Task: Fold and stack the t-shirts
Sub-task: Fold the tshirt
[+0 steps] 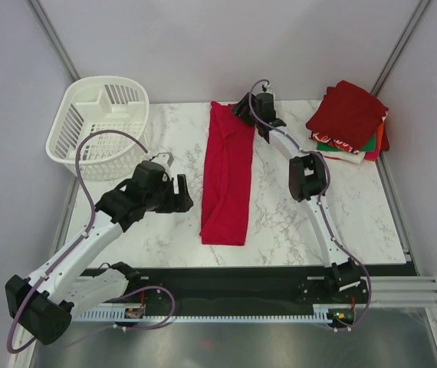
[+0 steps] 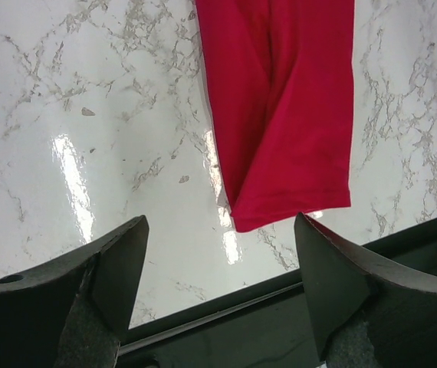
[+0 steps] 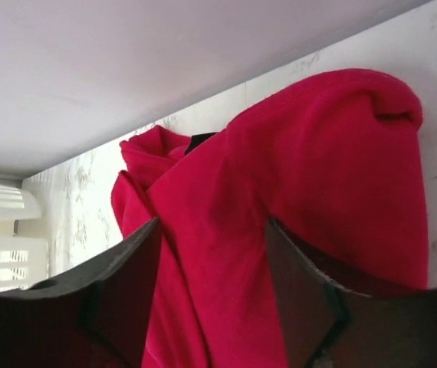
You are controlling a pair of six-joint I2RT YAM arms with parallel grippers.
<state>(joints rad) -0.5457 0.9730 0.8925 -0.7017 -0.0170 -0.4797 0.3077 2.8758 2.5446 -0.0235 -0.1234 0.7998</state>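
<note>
Where the bright red t-shirt [image 1: 228,180] lies as a long soft strip on the glossy marble table [image 1: 157,230], bare stone either side, left gripper [image 2: 218,230] gaping near its near hem, right gripper [image 3: 212,230] astride the bunched far end, grip unclear, folded t-shirts [image 1: 349,115] at far-right edge.

The left arm [image 1: 88,244] and right arm [image 1: 323,222] have white links, black joints and looping purple-grey cables [image 1: 105,133].

Bright even light, glare streaks on marble table [image 2: 69,184], close red t-shirt [image 3: 318,192] seemingly soft-focused.
</note>
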